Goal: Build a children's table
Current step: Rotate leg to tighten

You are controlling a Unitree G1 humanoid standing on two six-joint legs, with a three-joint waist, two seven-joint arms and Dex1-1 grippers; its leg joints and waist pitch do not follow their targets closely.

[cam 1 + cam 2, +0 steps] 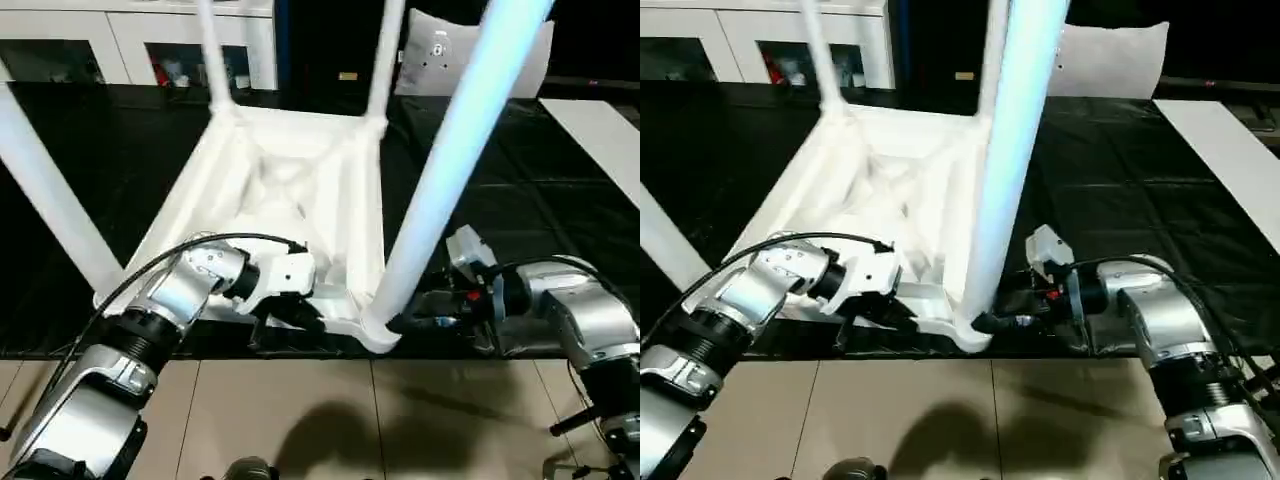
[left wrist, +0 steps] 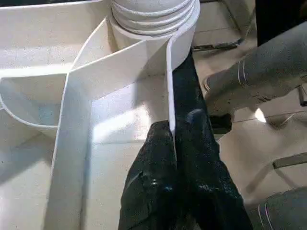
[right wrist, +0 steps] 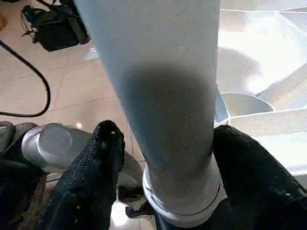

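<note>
The white children's table [image 1: 290, 190] lies upside down on a black mat, ribbed underside up, with several legs standing in its corner sockets. My left gripper [image 1: 300, 315] is at the near edge, shut on the thin rim wall [image 2: 169, 86] just beside the near right socket. My right gripper [image 1: 400, 322] reaches in from the right to the base of the near right leg [image 1: 450, 170]. Its two black fingers [image 3: 240, 163] are closing around that leg [image 3: 168, 96] just above its ribbed collar. The near left leg [image 1: 45, 190] leans out at picture left.
White glass-door cabinets [image 1: 130, 40] and a white pillow [image 1: 440, 55] stand at the back. A white panel [image 1: 600, 140] lies at the right on the black mat [image 1: 520, 200]. Tan tile floor [image 1: 300, 420] is in front; a black bag [image 3: 57, 28] and cable lie there.
</note>
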